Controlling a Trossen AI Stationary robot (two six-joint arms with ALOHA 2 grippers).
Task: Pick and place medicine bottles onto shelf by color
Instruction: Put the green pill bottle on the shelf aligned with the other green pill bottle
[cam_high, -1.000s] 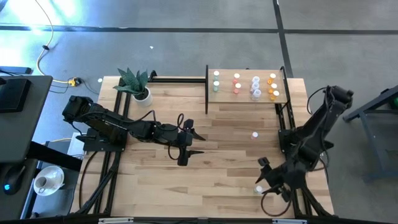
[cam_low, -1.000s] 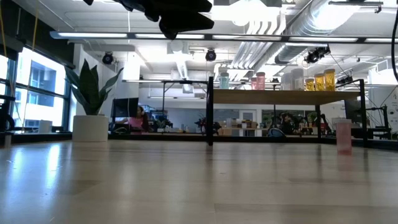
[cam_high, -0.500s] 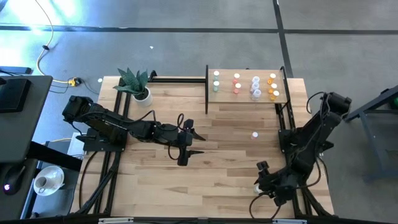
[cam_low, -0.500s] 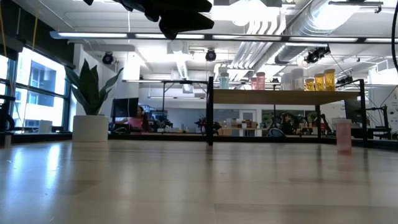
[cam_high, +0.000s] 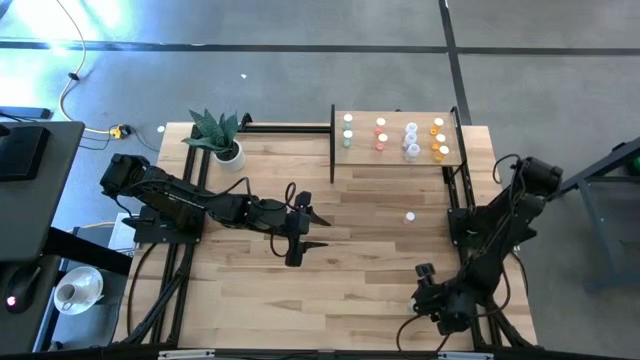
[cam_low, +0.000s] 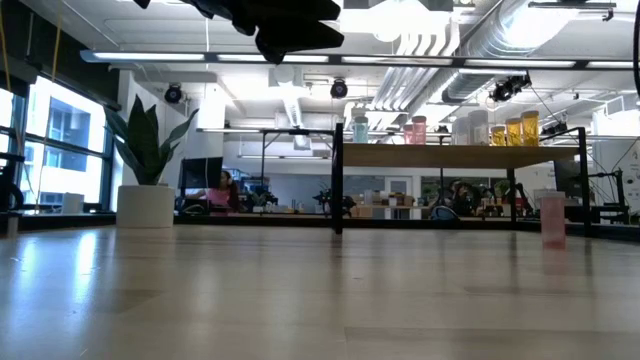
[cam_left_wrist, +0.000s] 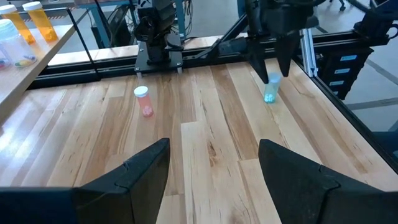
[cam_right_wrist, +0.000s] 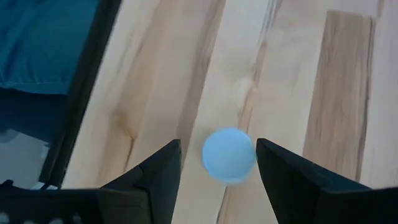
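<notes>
- Raised light-wood shelf (cam_high: 400, 162) at the table's far edge carries sorted bottles.
- Left gripper (cam_high: 305, 232) waits mid-table, fingers apart.
- Right gripper (cam_right_wrist: 217, 163), fingers apart, hangs over 1 teal pale-capped bottle (cam_left_wrist: 270, 88), probably upright: descend, close.

A potted plant (cam_high: 222, 135) stands at the far left corner of the planked table (cam_high: 260, 280), long striped green leaves rising from a small white pot (cam_low: 145, 205). The table sits on a black metal frame (cam_high: 165, 290) over a grey floor (cam_high: 300, 60) crossed by dark lines. To the left, a dark desk (cam_high: 30, 190) carries a flat black device, and a yellow cable (cam_high: 68, 85) snakes across the floor beside it. A white roll-like object (cam_high: 78, 290) lies low at the left edge. Across the room, tall windows (cam_low: 60, 140) let in daylight, pale ducts (cam_low: 450, 40) run along the ceiling, and a person in pink (cam_low: 220, 190) sits among distant workbenches.
</notes>
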